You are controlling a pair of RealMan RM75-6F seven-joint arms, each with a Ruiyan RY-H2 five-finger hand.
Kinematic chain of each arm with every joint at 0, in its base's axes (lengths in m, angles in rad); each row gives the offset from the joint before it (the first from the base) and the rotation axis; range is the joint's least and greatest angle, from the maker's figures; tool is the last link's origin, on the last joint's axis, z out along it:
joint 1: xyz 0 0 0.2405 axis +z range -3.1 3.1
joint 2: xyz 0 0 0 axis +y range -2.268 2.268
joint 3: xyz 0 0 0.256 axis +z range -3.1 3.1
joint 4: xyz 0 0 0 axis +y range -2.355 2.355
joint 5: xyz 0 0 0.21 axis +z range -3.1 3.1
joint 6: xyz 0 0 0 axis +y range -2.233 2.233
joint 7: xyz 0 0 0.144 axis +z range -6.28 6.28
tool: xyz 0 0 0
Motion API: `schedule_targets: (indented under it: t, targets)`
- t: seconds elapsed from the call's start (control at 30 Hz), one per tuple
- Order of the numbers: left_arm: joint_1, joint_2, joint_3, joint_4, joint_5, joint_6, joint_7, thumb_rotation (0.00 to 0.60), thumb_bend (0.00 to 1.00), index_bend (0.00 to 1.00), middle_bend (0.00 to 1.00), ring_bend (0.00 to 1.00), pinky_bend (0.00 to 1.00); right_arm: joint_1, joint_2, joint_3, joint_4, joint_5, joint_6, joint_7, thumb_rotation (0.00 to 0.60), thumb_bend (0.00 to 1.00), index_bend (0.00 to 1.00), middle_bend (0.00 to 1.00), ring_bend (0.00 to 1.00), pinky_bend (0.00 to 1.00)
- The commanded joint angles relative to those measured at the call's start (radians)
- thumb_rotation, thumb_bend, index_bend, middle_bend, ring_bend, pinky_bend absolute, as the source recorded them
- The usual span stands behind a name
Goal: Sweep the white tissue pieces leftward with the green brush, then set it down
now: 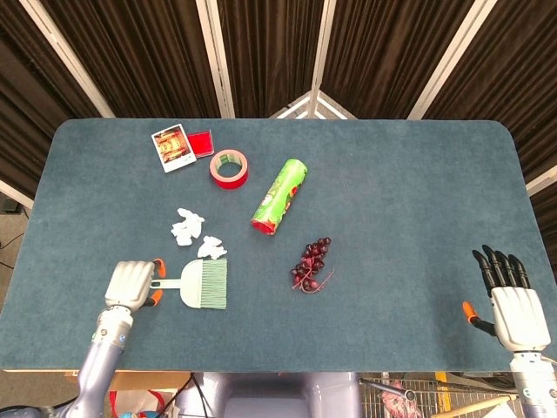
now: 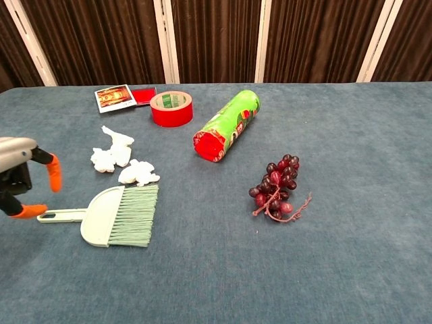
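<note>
At the far left, the left hand (image 1: 130, 284) sits just above the tip of the brush handle, its orange-tipped fingers (image 2: 53, 172) spread apart around the handle end and holding nothing; the placement suggests it is lined up to take the handle, though no grip is made yet. Just to its right lies the pale green plastic hand brush with a fan of soft bristles (image 1: 202, 285), flat on the blue felt-like table (image 1: 392, 183), handle pointing left toward that hand. Touching the bristles' far edge is one of the crumpled white tissue pieces (image 1: 211, 247), with the others just beyond it, so a leftward stroke looks within easy reach. Further right lie a red tape roll (image 1: 229, 169), a green cardboard tube with a red end (image 1: 278, 197) and a dark plastic grape bunch (image 1: 311, 265). At the far right edge the right hand (image 1: 513, 300) rests idle, fingers extended and empty.
</note>
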Motion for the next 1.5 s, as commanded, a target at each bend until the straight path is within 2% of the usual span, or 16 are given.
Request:
schedule_targets:
  t: [0.03,0.4,0.73,0.83,0.97,1.1,1.3,1.5]
  targets:
    - [-0.023,-0.037,-0.006,0.033,-0.028,0.015,0.020,0.600,0.42,0.45,1.00,1.00,1.00,0.000,-0.001,-0.001,0.000,-0.001,0.000,-0.001,0.600,0.32,0.00,0.00,0.00,0.00]
    - [-0.066,-0.123,-0.010,0.118,-0.129,0.019,0.037,0.600,0.42,0.45,1.00,1.00,1.00,0.000,0.003,0.001,-0.003,0.001,0.000,0.010,0.600,0.32,0.00,0.00,0.00,0.00]
    - [-0.079,-0.163,0.010,0.163,-0.163,0.024,0.023,0.600,0.43,0.46,1.00,1.00,1.00,0.000,0.004,-0.001,-0.004,0.002,-0.001,0.016,0.600,0.32,0.00,0.00,0.00,0.00]
    - [-0.080,-0.166,0.015,0.173,-0.170,0.024,0.015,0.600,0.47,0.49,1.00,1.00,1.00,0.000,0.004,-0.001,-0.005,0.003,-0.003,0.018,0.600,0.32,0.00,0.00,0.00,0.00]
    - [-0.080,-0.163,0.019,0.174,-0.172,0.022,0.002,0.600,0.62,0.60,1.00,1.00,1.00,0.000,0.004,0.000,-0.007,0.004,-0.002,0.016,0.600,0.32,0.00,0.00,0.00,0.00]
    - [-0.079,-0.152,0.017,0.157,-0.148,0.030,-0.025,0.600,0.66,0.69,1.00,1.00,1.00,-0.001,0.003,0.000,-0.006,0.006,-0.001,0.016,0.600,0.32,0.00,0.00,0.00,0.00]
    - [-0.090,-0.115,0.007,0.105,-0.088,0.060,-0.031,0.600,0.67,0.74,1.00,1.00,1.00,-0.001,0.006,0.000,-0.010,0.005,-0.001,0.018,0.600,0.32,0.00,0.00,0.00,0.00]
    - [-0.148,-0.074,-0.072,-0.006,-0.066,0.092,0.025,0.600,0.69,0.76,1.00,1.00,1.00,0.001,0.006,0.000,-0.012,0.009,-0.008,0.022,0.600,0.32,0.00,0.00,0.00,0.00]
